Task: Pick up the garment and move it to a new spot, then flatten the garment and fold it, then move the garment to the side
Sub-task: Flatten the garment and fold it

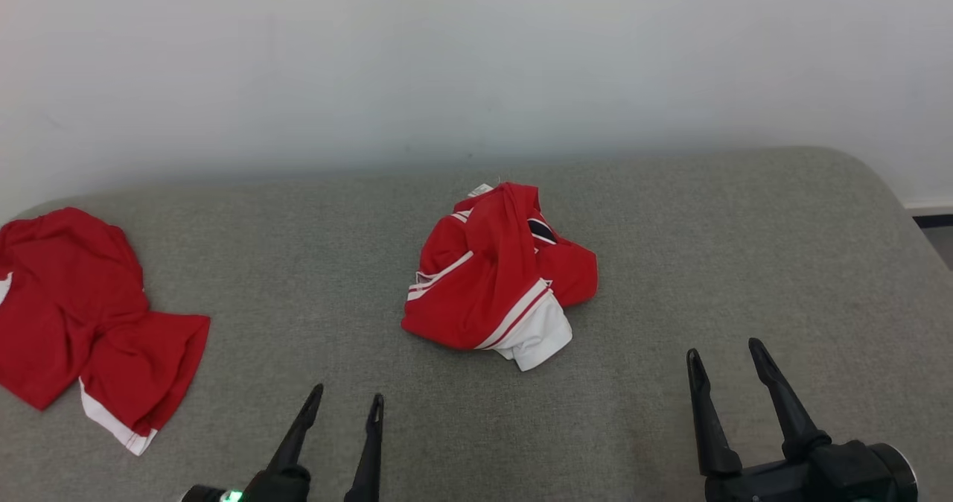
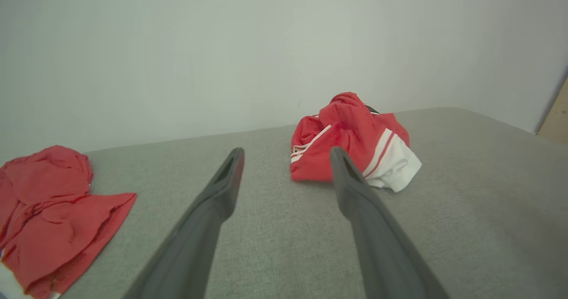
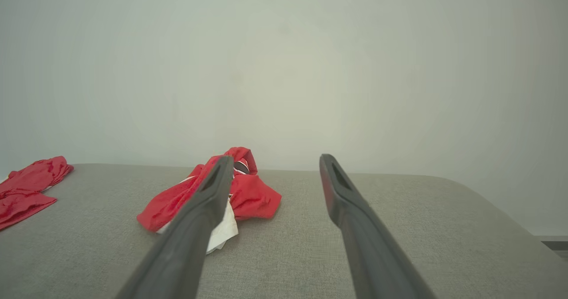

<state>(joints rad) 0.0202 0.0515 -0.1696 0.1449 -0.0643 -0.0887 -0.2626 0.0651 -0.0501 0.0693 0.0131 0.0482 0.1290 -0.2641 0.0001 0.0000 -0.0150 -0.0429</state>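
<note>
Two sets of fingers [image 2: 213,206] — left gripper [image 1: 348,392], right gripper [image 1: 724,348] — wide apart, empty, short of crumpled garment [image 1: 495,278]

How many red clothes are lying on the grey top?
2. One crumpled red and white garment sits in the middle of the grey surface. The other red garment lies at its left edge, partly cut off. More could lie outside the pictures.

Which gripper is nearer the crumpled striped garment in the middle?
Left. The left gripper is just short of the striped garment, toward its left; the right gripper is farther off to its right.
</note>
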